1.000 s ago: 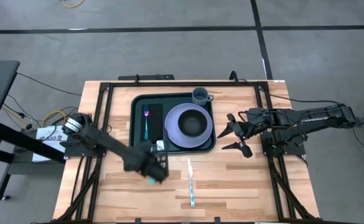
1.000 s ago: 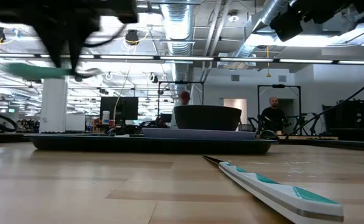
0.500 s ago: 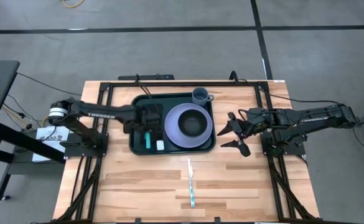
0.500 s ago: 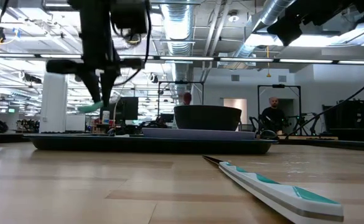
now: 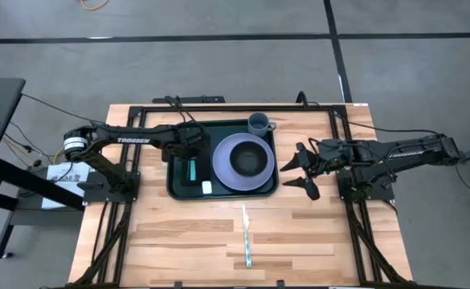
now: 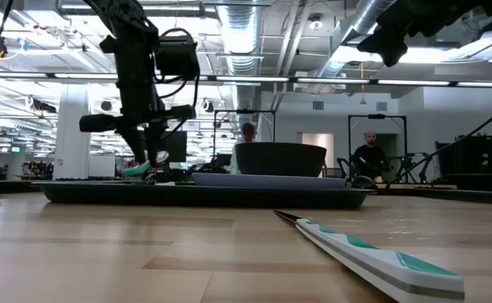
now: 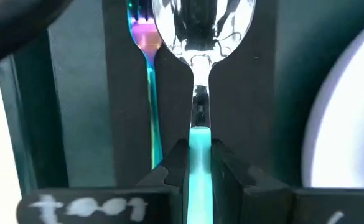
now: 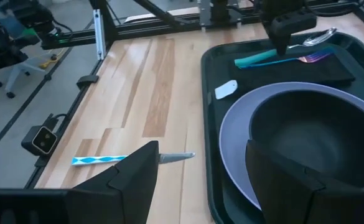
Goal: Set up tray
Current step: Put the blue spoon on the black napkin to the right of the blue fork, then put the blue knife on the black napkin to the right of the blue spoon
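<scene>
The dark green tray point(image 5: 175, 183) lies at the table's far middle. On it are a purple plate point(image 5: 223, 173) with a dark bowl point(image 5: 251, 160), a grey cup point(image 5: 259, 123) and a black napkin point(image 7: 256, 93) bearing a fork point(image 7: 145, 37). My left gripper point(image 5: 190, 151) stands over the napkin, shut on a teal-handled spoon point(image 7: 203, 25) that lies beside the fork. My right gripper point(image 5: 303, 172) hovers open just right of the tray. A teal-and-white knife point(image 5: 247, 237) lies flat on the wood near the tray. My left gripper pinches the spoon's teal handle point(image 7: 199, 146) between its two fingers point(image 7: 228, 171), close to where the metal neck begins. It comes from above, pointing down. The spoon sits nearly level, low over the napkin, its bowl toward the far edge; whether it touches the napkin I cannot tell.
A small white tag point(image 5: 207, 187) lies on the tray's near part. Black frame rails point(image 5: 138, 120) run along the table's left, right and far sides. Bare wood point(image 5: 186, 241) stretches between the tray and the near edge. People stand in the room beyond the table.
My left gripper has carried the spoon from the near side of the tray toward the far edge, over the napkin, then down. The spoon has come down a little to just above the napkin, alongside the fork. The right arm has barely moved.
</scene>
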### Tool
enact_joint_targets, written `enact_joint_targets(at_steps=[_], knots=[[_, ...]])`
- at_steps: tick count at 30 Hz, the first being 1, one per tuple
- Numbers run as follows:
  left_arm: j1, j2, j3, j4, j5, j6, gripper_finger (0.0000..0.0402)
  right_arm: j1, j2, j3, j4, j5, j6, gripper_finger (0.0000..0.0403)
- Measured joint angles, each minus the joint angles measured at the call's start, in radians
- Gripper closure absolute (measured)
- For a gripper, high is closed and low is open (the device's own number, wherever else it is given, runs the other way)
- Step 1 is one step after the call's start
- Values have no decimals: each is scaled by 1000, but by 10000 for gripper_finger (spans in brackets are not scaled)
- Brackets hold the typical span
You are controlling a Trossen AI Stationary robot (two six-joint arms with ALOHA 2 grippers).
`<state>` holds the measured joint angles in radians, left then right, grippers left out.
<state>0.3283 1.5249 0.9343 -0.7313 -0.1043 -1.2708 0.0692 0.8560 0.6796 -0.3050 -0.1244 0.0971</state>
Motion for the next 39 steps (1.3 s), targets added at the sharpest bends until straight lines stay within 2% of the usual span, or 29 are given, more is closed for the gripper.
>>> enact_joint_targets(at_steps=[7, 15, 27, 35, 39], knots=[[15, 5, -49, 116, 21, 13, 375, 0, 0, 0, 0, 29, 9, 173], [16, 110, -50, 173, 57, 22, 375, 0, 0, 0, 3, 30, 23, 173], [21, 106, -50, 170, -8, 27, 374, 0, 0, 0, 2, 37, 37, 173], [21, 106, -50, 168, 1, 45, 266, 0, 0, 0, 0, 41, 37, 173], [15, 94, -15, 106, 25, 66, 229, 0, 0, 0, 0, 40, 36, 173]])
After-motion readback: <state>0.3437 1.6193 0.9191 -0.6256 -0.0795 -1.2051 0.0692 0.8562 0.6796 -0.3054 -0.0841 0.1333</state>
